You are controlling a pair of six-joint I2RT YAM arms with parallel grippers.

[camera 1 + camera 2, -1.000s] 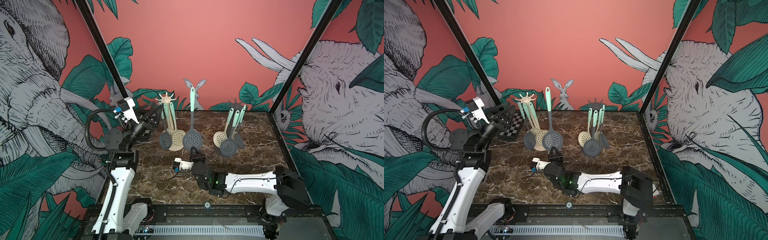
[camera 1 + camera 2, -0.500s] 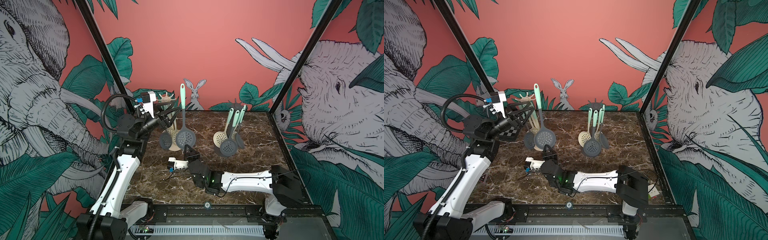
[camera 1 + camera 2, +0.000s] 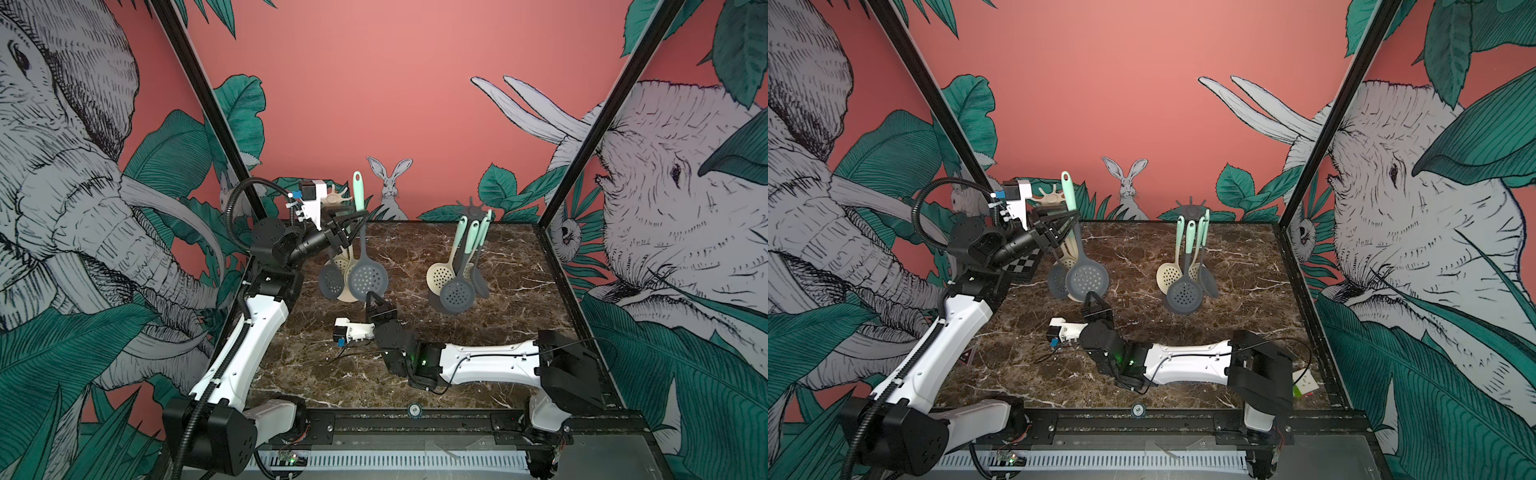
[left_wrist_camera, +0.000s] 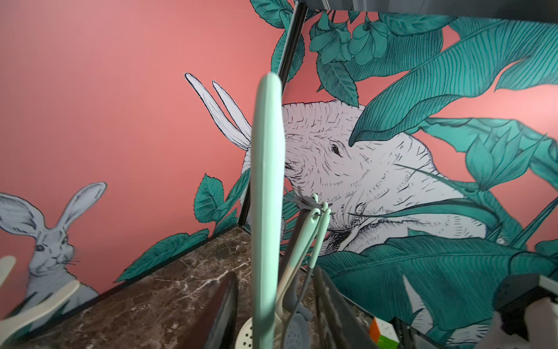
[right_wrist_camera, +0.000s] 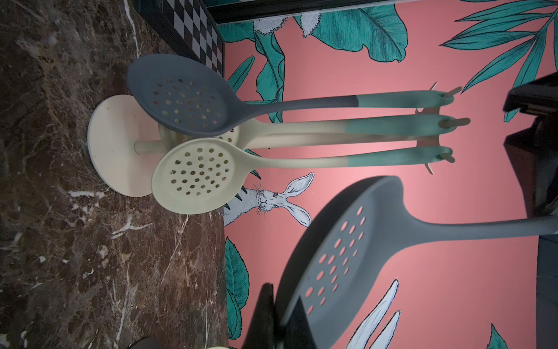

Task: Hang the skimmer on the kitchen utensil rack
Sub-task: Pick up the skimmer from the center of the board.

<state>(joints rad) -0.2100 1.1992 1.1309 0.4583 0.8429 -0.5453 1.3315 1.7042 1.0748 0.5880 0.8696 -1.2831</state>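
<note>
Two arms are sharing one tool. The right gripper [image 3: 371, 296] is clamping tight on the lower rim of the grey skimmer [image 3: 368, 277], holding it upright. The left gripper [image 3: 357, 222] is straddling the mint handle [image 4: 267, 181] with jaws parted, and its wrist view is showing a gap at each of its fingers [image 4: 225, 305]. The handle tip is standing above the prongs of the cream rack [image 3: 334, 200], just beside them. The right wrist view is showing clear air between the held head and the hanging skimmers [image 5: 193, 175]. Bare marble tabletop [image 3: 415, 257] is lying open toward the grey rack [image 3: 469, 207], well apart. A chessboard [image 3: 1022, 266] is showing in a top view, and a colour cube [image 4: 382, 332] from the left wrist. Pink walls with a rabbit [image 3: 390, 185] and elephants are closing in the cell.
</note>
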